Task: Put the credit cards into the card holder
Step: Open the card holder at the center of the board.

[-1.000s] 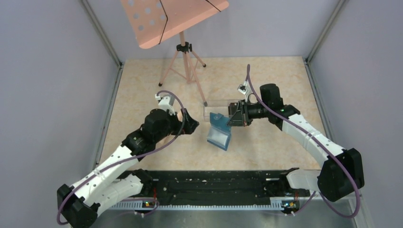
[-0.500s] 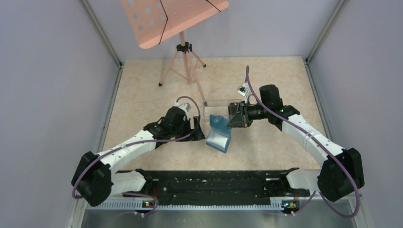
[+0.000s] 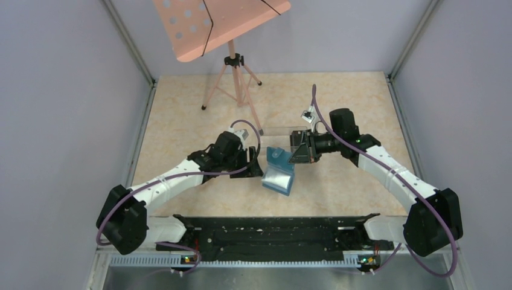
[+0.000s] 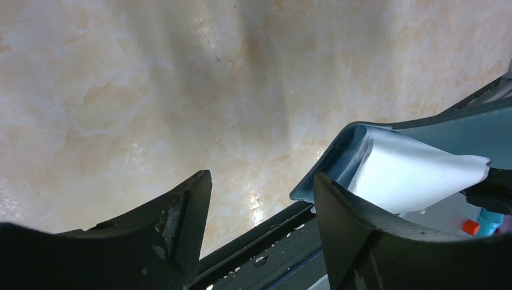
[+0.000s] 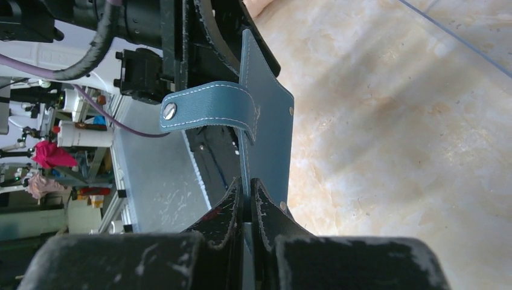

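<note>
Card holder (image 3: 279, 171) hangs between left claw (image 3: 256, 165) and right claw (image 3: 295, 154) (box (image 3: 272, 133) behind).

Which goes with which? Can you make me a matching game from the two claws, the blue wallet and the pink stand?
Things:
1. left gripper
2. right gripper
3. card holder
4. music stand

States:
A. pink, standing at the back
B. teal, spread open
C. jaws apart, nothing between them
D. pinched shut on a teal flap

Pairs: 1-C, 2-D, 3-B, 4-A
</note>
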Controlling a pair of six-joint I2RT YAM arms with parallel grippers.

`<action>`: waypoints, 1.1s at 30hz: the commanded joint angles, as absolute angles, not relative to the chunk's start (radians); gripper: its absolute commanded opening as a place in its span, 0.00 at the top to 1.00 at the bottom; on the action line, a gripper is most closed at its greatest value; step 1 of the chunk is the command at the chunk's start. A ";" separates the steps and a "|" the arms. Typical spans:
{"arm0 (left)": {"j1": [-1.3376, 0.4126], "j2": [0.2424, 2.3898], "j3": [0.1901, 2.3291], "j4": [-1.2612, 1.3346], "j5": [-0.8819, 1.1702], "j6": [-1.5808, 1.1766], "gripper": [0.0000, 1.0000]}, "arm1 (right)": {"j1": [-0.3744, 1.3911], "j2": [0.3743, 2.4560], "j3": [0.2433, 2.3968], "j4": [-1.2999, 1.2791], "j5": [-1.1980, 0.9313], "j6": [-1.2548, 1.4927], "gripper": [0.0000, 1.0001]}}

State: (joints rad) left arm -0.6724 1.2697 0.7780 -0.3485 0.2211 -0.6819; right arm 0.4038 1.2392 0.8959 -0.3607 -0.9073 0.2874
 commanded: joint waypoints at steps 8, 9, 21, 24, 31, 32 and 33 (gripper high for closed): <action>-0.695 1.227 0.904 -0.448 0.208 -0.636 0.36 | 0.402 1.238 0.887 -0.348 -0.895 0.264 1.00; -0.696 1.226 0.908 -0.450 0.206 -0.633 0.36 | 0.401 1.239 0.887 -0.348 -0.896 0.263 1.00; -0.709 1.253 0.945 -0.458 0.204 -0.619 0.35 | 0.402 1.243 0.885 -0.353 -0.895 0.264 1.00; -0.709 1.267 0.960 -0.505 0.164 -0.610 0.35 | 0.402 1.242 0.884 -0.354 -0.895 0.264 1.00; -0.733 1.311 0.964 -0.499 0.182 -0.602 0.35 | 0.402 1.240 0.881 -0.354 -0.895 0.262 1.00; -0.733 1.306 0.960 -0.481 0.192 -0.608 0.35 | 0.401 1.242 0.880 -0.354 -0.894 0.264 1.00; -0.733 1.302 0.956 -0.466 0.201 -0.615 0.35 | 0.401 1.241 0.878 -0.354 -0.894 0.262 1.00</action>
